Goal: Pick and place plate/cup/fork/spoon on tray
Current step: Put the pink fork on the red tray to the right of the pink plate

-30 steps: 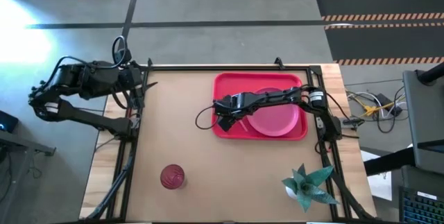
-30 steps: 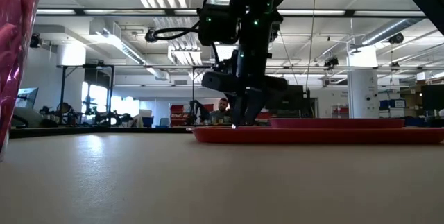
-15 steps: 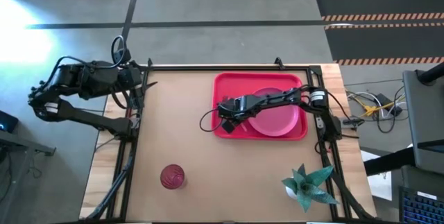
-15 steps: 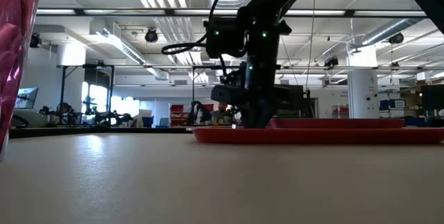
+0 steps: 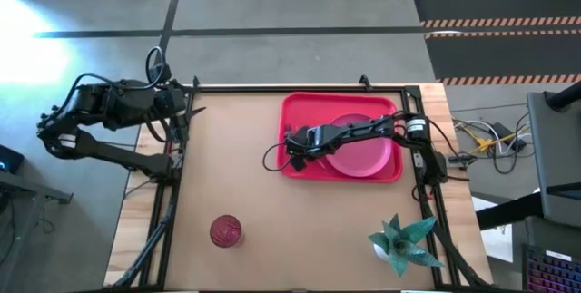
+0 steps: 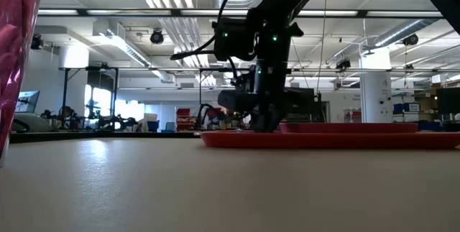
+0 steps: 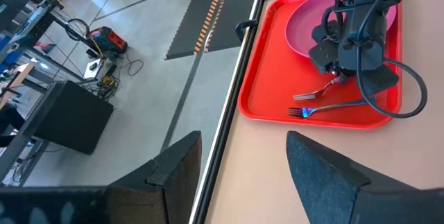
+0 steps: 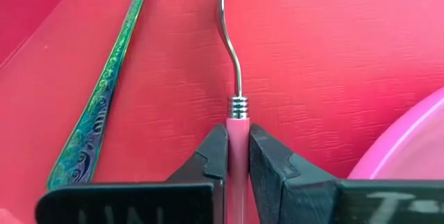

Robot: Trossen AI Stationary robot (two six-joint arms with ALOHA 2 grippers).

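Note:
The red tray [image 5: 300, 112] lies at the table's far right with the pink plate [image 5: 361, 155] on its right half. On its left half lie the fork [image 8: 232, 57], with a pink handle and metal neck, and beside it a second fork [image 8: 104, 92] with a bluish handle. My right gripper [image 8: 239, 158] is down on the tray's floor, shut on the fork. The dark-red cup [image 5: 225, 231] stands near the table's front left. My left gripper [image 7: 243, 161] waits open at the table's far left edge. My right gripper pinches the fork's pink handle [image 8: 238, 132] between its two fingers, right behind the metal collar at the handle's head end. The fingers [image 8: 215, 156] come from above, one on each side of the handle. The fork lies flat on the tray's floor.
A green folded-paper ornament [image 5: 404, 243] sits at the table's front right corner. The middle of the table [image 5: 236, 166] between cup and tray is bare brown board. The tray's raised rim [image 6: 330, 140] runs close beside the bluish fork.
My right gripper has gone down onto the tray's left half and shut on the fork's handle. The two forks have stayed where they lay.

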